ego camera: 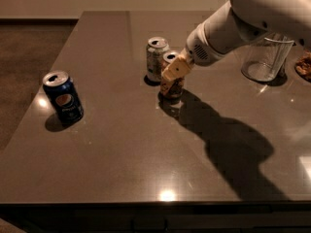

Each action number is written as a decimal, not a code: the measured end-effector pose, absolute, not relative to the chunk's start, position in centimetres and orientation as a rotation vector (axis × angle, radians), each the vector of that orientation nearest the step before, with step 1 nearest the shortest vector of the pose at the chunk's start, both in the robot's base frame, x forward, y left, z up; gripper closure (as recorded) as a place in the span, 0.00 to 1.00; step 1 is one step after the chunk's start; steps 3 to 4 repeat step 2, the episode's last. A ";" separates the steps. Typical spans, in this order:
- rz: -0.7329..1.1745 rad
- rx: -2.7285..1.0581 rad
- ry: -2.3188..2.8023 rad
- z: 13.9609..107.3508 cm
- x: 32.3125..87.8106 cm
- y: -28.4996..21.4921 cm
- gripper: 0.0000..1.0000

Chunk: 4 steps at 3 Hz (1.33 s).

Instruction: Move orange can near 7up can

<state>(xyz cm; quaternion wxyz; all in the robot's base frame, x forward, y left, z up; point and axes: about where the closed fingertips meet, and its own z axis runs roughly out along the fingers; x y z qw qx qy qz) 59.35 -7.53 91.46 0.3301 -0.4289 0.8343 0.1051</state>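
The orange can (171,88) stands on the dark table (121,154), just right of and slightly in front of the 7up can (156,58), with a narrow gap between them. My gripper (174,71) reaches in from the upper right. Its tan fingers (176,68) are opening around the upper half of the orange can and hide part of its body. The 7up can is upright, pale and mottled, with a silver top.
A dark blue can (63,97) with a round logo stands at the left of the table. A clear glass cup (266,57) stands at the right, behind my arm. A brown object (305,64) lies at the right edge.
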 end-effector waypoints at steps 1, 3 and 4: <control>0.276 -1.126 2.181 91.6 59.3 -7.4 0.28; 0.276 -1.129 2.179 91.6 59.2 -7.3 0.05; 0.276 -1.129 2.179 91.6 59.2 -7.3 0.05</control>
